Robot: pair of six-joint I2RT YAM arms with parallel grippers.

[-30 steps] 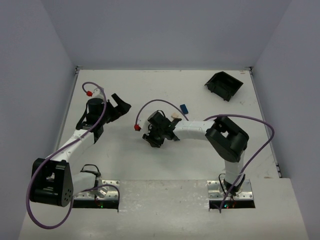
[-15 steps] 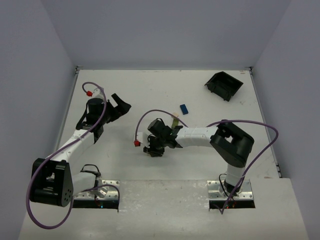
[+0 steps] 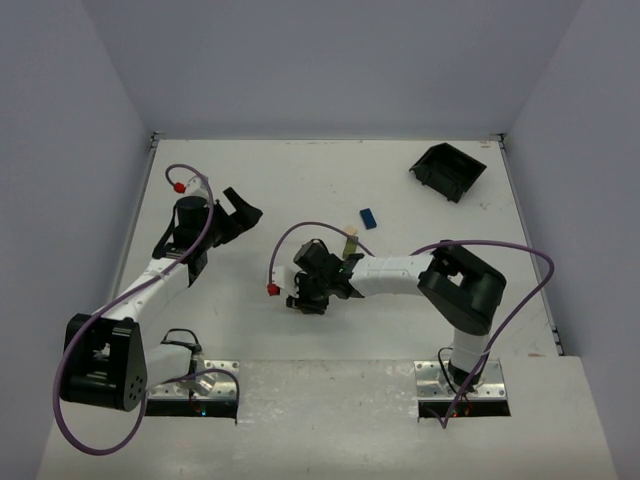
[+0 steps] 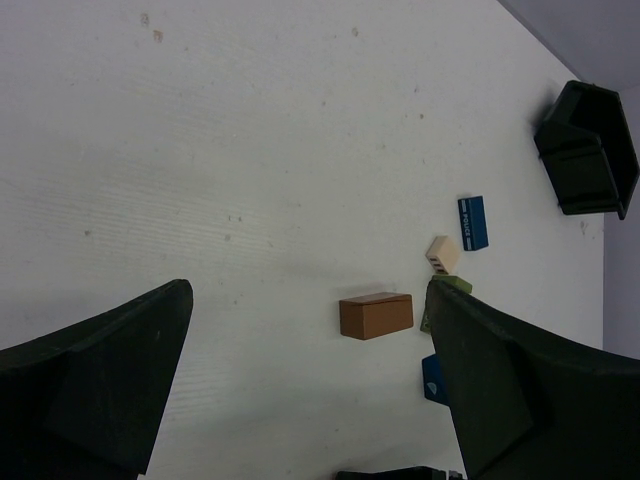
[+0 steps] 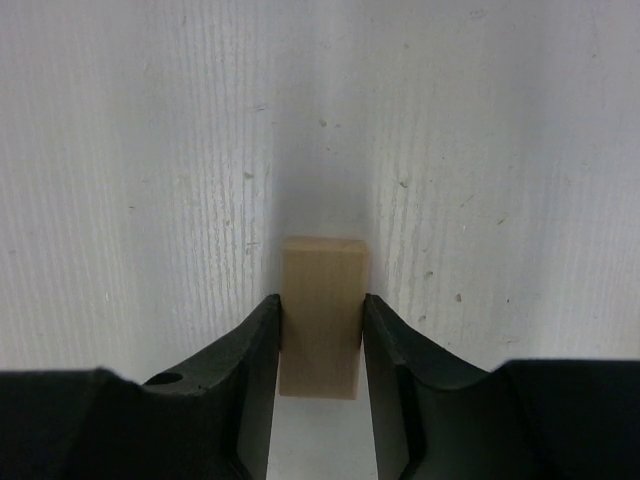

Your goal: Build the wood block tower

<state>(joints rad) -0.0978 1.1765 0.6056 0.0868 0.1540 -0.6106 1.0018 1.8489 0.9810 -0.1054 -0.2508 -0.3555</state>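
Fingers [image 5: 250,360] of right gripper [image 5: 320,305] clamp 1 pale tan block [image 5: 322,275].
Left gripper [image 4: 308,290] hangs wide open above the white table [image 4: 200,150].

White print on the blue block [image 4: 473,222] is too small to read.

Wide-spread left end effector [image 4: 310,292]; right end effector [image 5: 320,302] narrow, seemingly clamped.

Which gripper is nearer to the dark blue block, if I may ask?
Right. The right gripper sits near-left of the dark blue block; the left gripper is much farther left.
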